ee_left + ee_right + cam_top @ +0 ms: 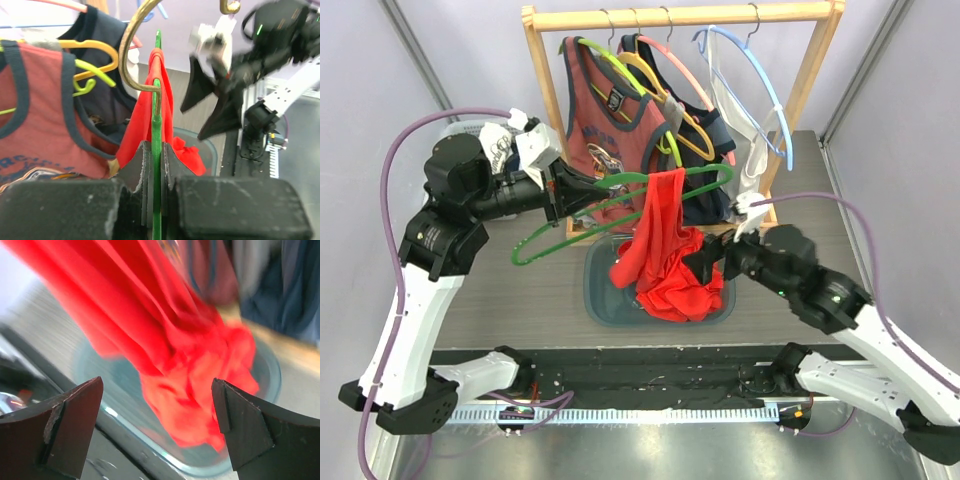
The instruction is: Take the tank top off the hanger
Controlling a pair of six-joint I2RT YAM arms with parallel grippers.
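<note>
A green hanger (535,243) is held level off the rack, and my left gripper (558,192) is shut on its thin bar (157,120) just below the brass hook. The red tank top (665,262) drapes over the hanger's far arm. It hangs in a bunch down into the grey bin (598,300). My right gripper (705,262) stands open beside the lower heap of red cloth (170,350), with its fingers spread on either side and apart from it. From the left wrist view the open right gripper (210,102) sits just right of the red cloth (142,125).
A wooden rack (680,15) stands behind, carrying a red-and-navy tank top (605,110), a navy garment (705,195) and a white one on a light-blue hanger (765,95). Yellow and pink hangers hang among them. The bin's rim (150,442) lies below the right fingers.
</note>
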